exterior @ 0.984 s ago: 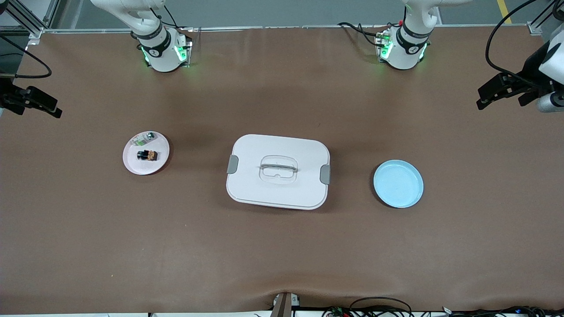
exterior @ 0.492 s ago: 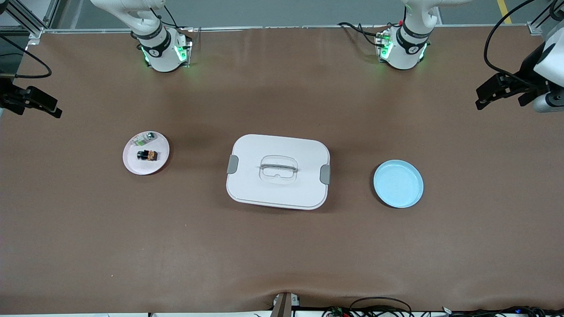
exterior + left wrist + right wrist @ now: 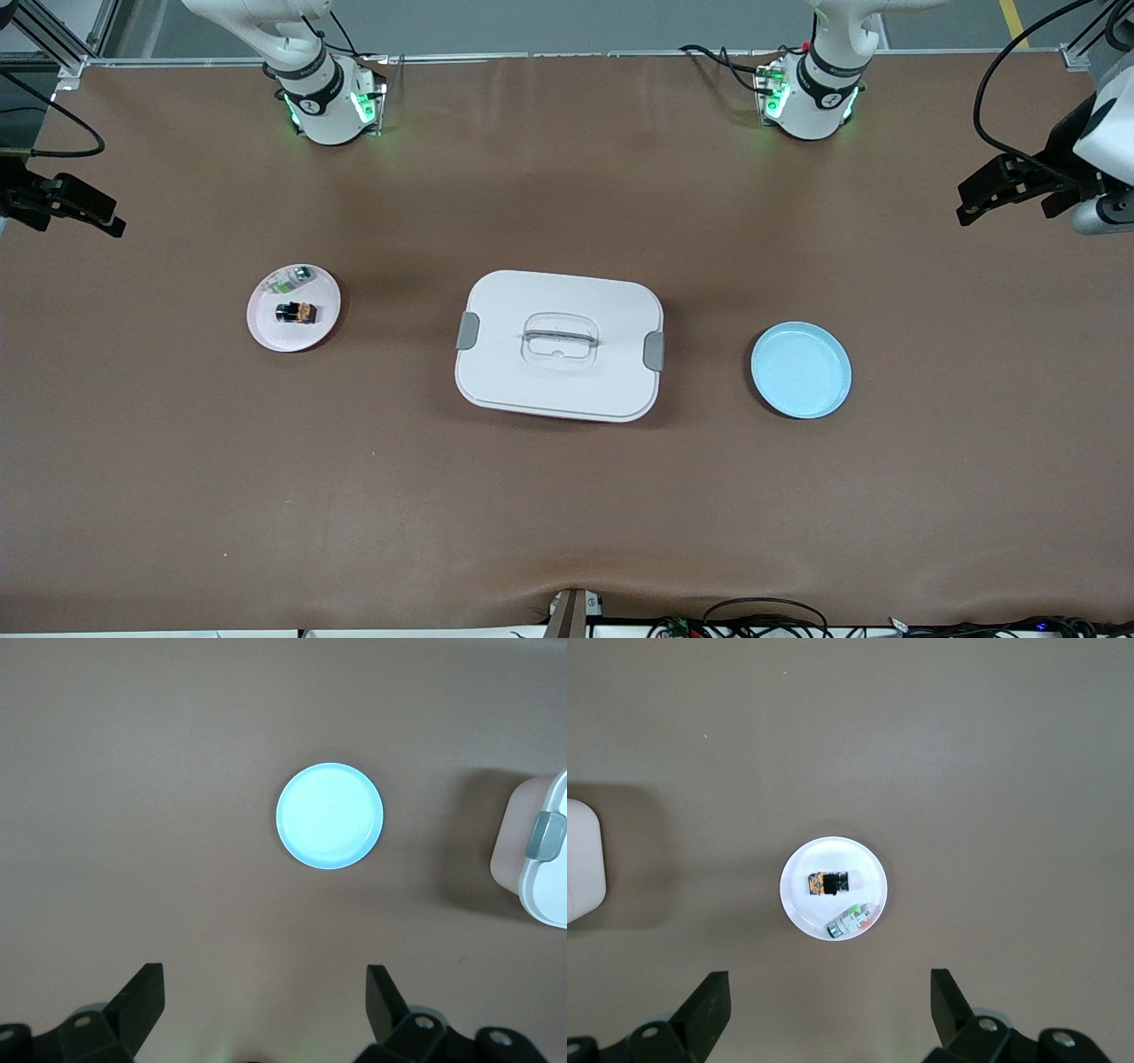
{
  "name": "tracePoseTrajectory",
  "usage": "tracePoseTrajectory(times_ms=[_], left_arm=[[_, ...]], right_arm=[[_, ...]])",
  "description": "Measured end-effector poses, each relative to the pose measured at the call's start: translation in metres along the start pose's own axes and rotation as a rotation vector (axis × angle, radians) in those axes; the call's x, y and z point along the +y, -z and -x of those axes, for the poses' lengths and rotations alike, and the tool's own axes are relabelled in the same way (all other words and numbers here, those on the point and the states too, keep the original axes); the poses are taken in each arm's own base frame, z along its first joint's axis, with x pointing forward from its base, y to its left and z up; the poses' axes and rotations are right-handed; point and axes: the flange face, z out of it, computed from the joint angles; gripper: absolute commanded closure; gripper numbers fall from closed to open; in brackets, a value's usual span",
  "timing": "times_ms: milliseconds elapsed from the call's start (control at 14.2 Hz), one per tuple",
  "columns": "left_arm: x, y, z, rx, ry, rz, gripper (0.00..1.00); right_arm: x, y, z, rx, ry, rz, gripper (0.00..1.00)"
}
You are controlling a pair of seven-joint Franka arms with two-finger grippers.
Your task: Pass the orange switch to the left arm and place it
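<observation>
Right now the orange switch (image 3: 296, 312) lies on the pink plate (image 3: 266, 332) toward the right arm's end of the table, its long axis running along the table's length, with the orange face turned toward the box (image 3: 559, 345). The right gripper (image 3: 830, 1014) hangs high over that end, fingers spread wide and holding nothing, and its wrist view looks straight down on the plate, so the switch sits below it and slightly off centre; that arm is plainly the nearer one for the pickup. The left gripper (image 3: 266, 1014) is up over its own end, equally wide open and empty, looking down on the blue plate (image 3: 801, 369). Between the two plates stands the box, lid on, so any handover would, I judge, need to clear it. Counting: one orange switch, one small clear-and-green part (image 3: 292, 278) sharing the pink plate just beside the switch but apart from it, two plates, one box, two arms. Nothing lies on the blue plate.
</observation>
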Motion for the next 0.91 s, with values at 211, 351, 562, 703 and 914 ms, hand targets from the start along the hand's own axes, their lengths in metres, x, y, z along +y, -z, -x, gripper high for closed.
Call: tracePoseTrajectory(times_ms=[211,351,562,703,914], left_arm=[[0.001,-0.003,-0.002,-0.005,-0.001,0.000,0.00],[0.001,-0.003,-0.002,-0.006,-0.002,0.000,0.00],[0.003,-0.003,-0.002,-0.006,-0.005,0.000,0.00],[0.003,-0.003,-0.002,-0.006,-0.006,0.000,0.00],[0.005,-0.003,-0.002,-0.005,-0.009,0.000,0.00]], right_arm=[[0.000,0.000,0.000,-0.004,0.000,0.000,0.00],[-0.003,0.000,0.001,-0.005,0.006,0.000,0.00],[-0.023,-0.004,0.004,-0.032,0.042,0.003,0.00],[-0.029,-0.019,0.004,-0.092,0.053,0.007,0.00],[-0.031,-0.063,-0.014,-0.114,0.054,0.009,0.00]])
